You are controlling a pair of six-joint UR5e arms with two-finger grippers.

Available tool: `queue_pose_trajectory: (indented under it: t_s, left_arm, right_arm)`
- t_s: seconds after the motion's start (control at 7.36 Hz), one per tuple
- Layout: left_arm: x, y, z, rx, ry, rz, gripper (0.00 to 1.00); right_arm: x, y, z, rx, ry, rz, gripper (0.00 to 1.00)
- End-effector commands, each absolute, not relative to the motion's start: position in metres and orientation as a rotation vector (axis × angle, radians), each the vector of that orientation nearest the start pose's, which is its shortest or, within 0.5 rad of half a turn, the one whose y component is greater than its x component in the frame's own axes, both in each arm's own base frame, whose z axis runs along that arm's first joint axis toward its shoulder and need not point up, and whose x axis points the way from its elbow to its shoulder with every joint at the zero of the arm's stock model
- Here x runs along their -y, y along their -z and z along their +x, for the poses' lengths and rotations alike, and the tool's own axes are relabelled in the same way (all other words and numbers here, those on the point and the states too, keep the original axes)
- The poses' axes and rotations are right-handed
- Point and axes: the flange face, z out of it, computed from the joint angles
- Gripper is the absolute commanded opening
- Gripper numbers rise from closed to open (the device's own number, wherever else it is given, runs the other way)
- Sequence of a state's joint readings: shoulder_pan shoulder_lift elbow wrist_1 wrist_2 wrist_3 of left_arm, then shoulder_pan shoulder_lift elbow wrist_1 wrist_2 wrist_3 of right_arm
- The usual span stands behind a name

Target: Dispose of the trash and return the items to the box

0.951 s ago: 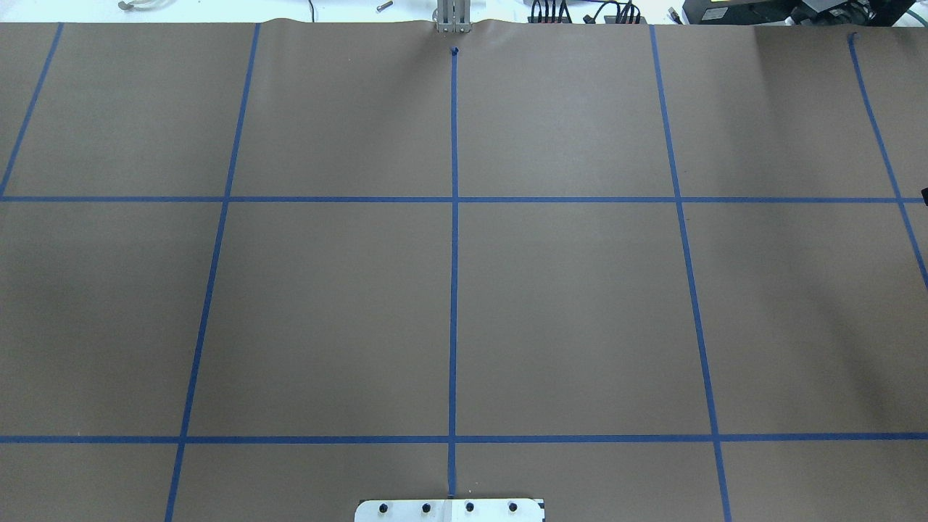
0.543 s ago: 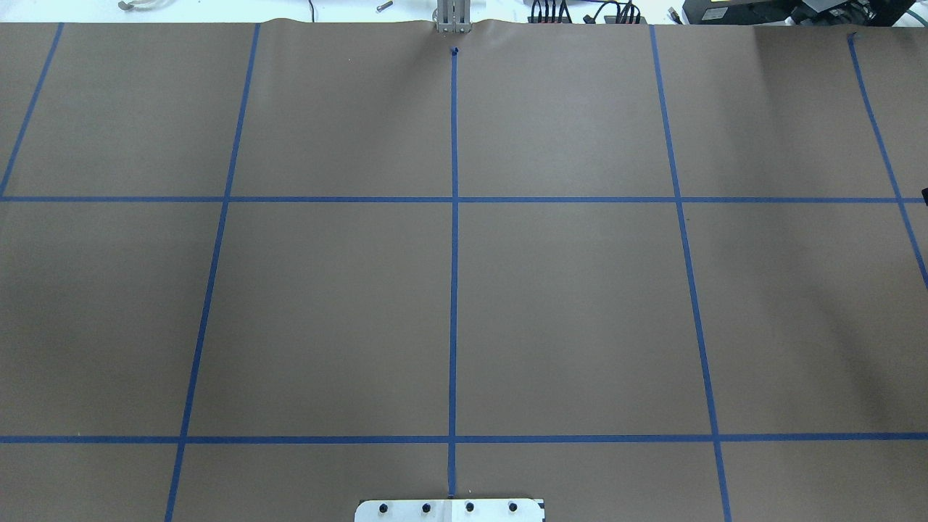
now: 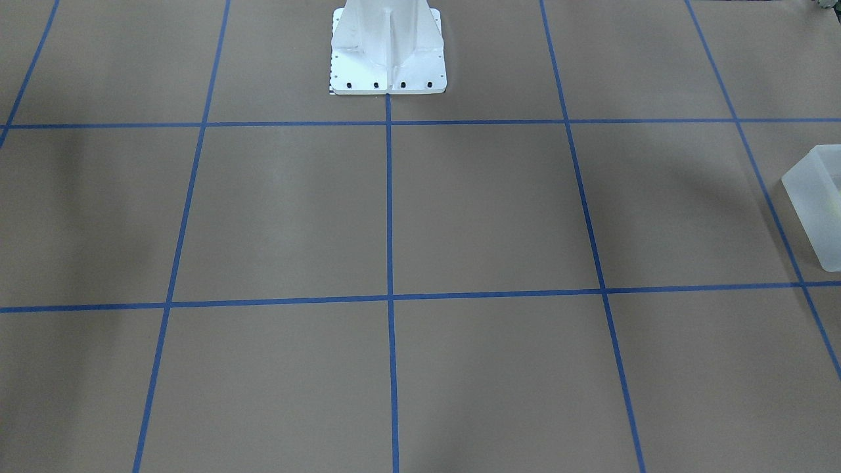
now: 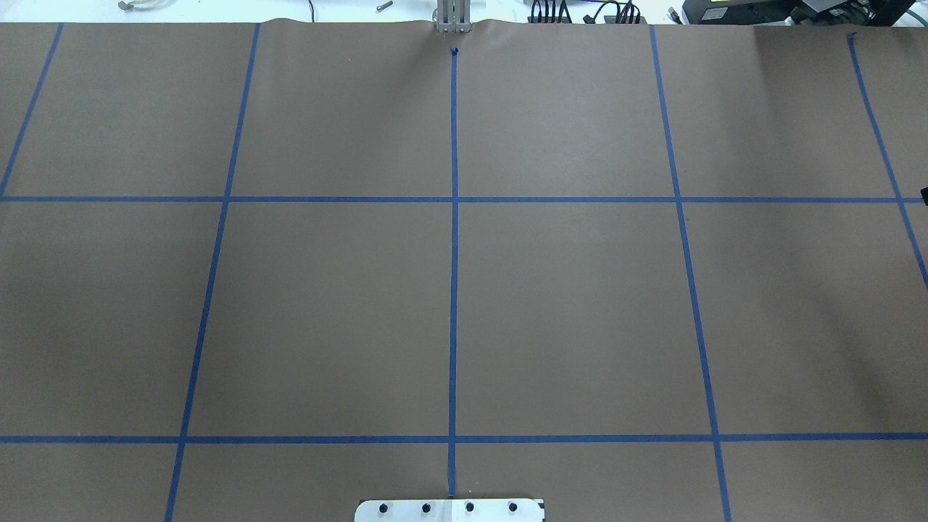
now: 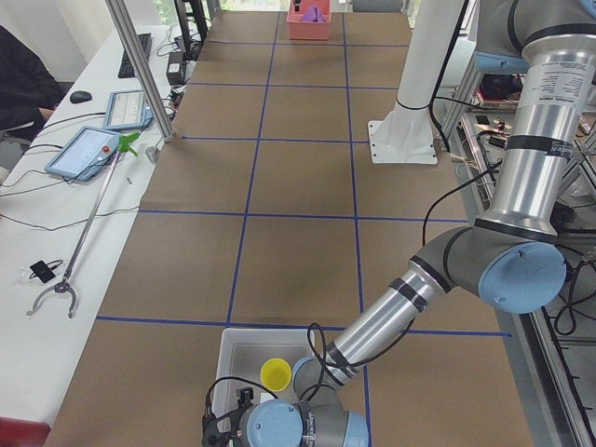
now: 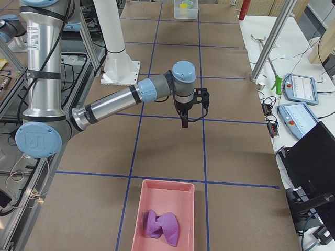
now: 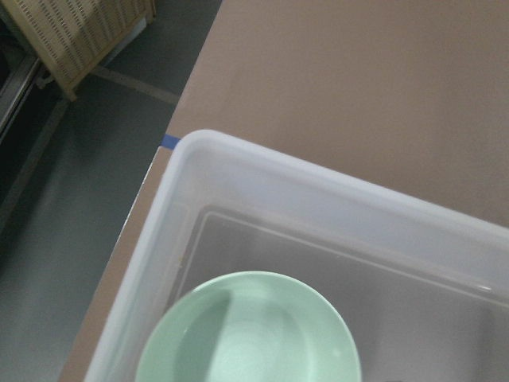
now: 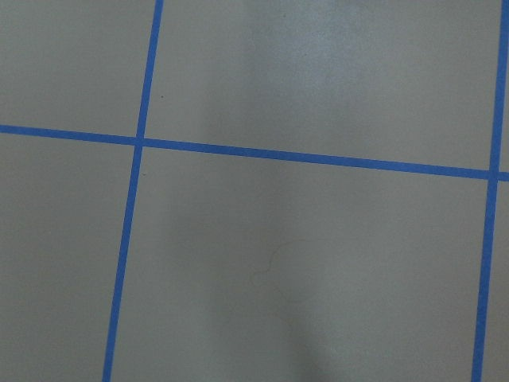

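The frosted white box [image 5: 240,352] stands at the table's end on my left. It also shows in the front view [image 3: 818,203] and far off in the exterior right view [image 6: 186,10]. The yellow cup [image 5: 275,374] stands upright inside it. The mint-green bowl [image 7: 246,334] lies inside the box [image 7: 318,199], right below my left wrist camera. My left gripper [image 5: 222,426] hangs over the box's near end; I cannot tell if it is open or shut. My right gripper [image 6: 183,123] hangs over bare brown paper, holding nothing that I can see; I cannot tell its state.
A pink tray [image 6: 157,191] with a purple cloth [image 6: 159,226] sits at the table's right end. The white robot base [image 3: 387,59] stands at the robot's edge. Tablets [image 5: 88,149] and a grabber tool [image 5: 79,233] lie on the side table.
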State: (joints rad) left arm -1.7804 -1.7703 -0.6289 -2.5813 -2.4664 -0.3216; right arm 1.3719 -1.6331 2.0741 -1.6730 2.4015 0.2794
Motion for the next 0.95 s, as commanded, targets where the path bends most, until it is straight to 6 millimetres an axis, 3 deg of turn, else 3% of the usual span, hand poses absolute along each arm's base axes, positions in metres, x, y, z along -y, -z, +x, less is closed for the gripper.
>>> queue_pose_trajectory:
  t_s: [0.0,0.41,0.54,0.68,0.82]
  left_arm:
    - [0.494,-0.838,-0.144,-0.943,0.295,0.263,0.99]
    - [0.541,-0.750,-0.148,-0.930,0.231,0.374,0.99]
    - [0.560,-0.708,-0.132,-0.928,0.207,0.348,0.99]
    - [0.564,-0.674,-0.123,-0.884,0.199,0.348,0.99]
    - [0.553,-0.646,-0.098,-0.858,0.164,0.336,0.99]
  right_arm:
    - [0.448,-0.450,-0.029,0.877,0.064,0.112,1.00]
    - [0.448,-0.453,-0.029,0.887,0.074,0.110,1.00]
    - [0.446,-0.459,-0.028,0.881,0.065,0.099,1.00]
    - [0.445,-0.464,-0.022,0.870,0.050,0.097,1.00]
    - [0.445,-0.465,-0.020,0.868,0.042,0.096,1.00]
